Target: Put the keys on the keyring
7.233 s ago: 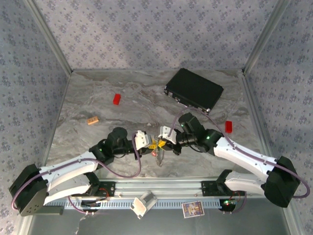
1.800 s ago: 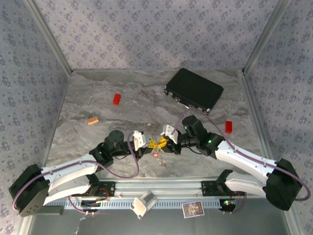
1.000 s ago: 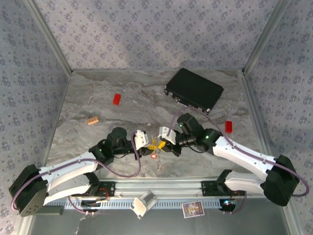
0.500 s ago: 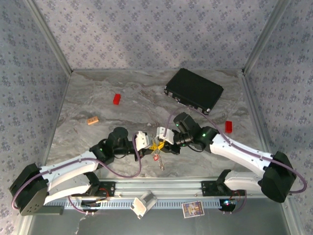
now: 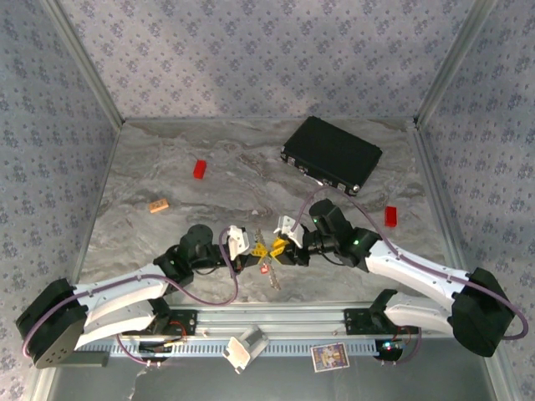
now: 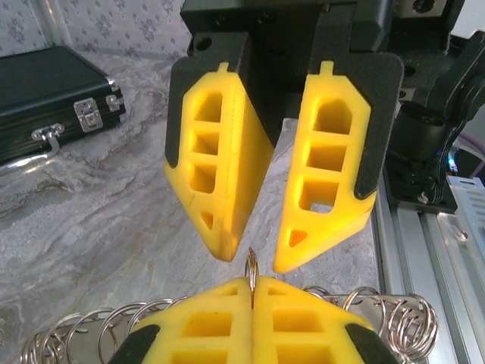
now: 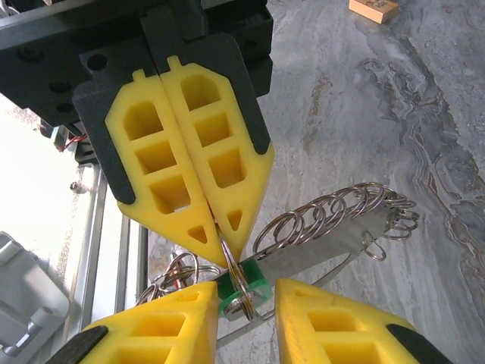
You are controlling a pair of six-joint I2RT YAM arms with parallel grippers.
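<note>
The keyring is a chain of small silvery linked rings (image 7: 333,212). My left gripper (image 6: 251,282) is shut on one thin ring (image 6: 251,265) of it. In the right wrist view the left fingers (image 7: 189,152) pinch that ring from above. The green key's head (image 7: 254,274) hangs on it, with its silver blade lying along the chain. My right gripper (image 7: 244,294) is open, with the green head between its fingers. From above, the left gripper (image 5: 253,251) and right gripper (image 5: 278,248) meet tip to tip near the front edge. The red key (image 5: 264,268) dangles below them.
A flat black case (image 5: 331,154) lies at the back right. One red block (image 5: 200,169) sits at the back left and another (image 5: 390,216) at the right. A tan-orange block (image 5: 159,205) lies left. The metal rail (image 5: 276,322) runs along the near edge.
The right gripper has turned a little since half a second ago. The left gripper still pinches the ring, and the keys hang below as before.
</note>
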